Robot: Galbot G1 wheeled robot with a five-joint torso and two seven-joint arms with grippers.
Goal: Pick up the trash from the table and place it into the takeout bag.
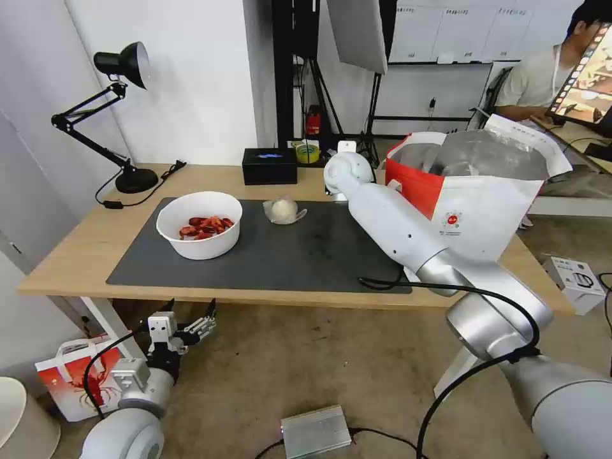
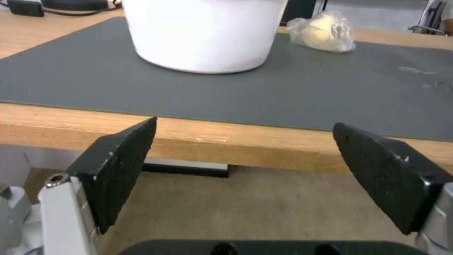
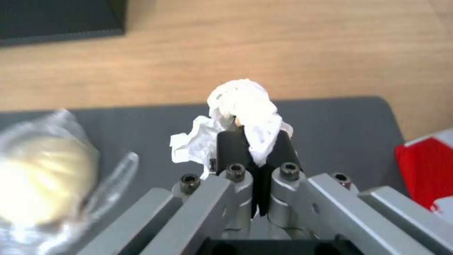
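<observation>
The right gripper (image 3: 254,148) is pinching a crumpled white tissue (image 3: 245,113) between pressed-together fingers, above the far edge of the dark mat on the table (image 1: 76,255) — just beside the takeout bag (image 1: 484,210). The left gripper (image 1: 191,328) is hanging spread open below the table's front edge. The tissue is held only by a fold; it could be slipping free before clearing the bag's rim.

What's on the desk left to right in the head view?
Black desk lamp → white bowl of crayfish shells → clear plastic wad → right arm's wrist → takeout bag.
</observation>
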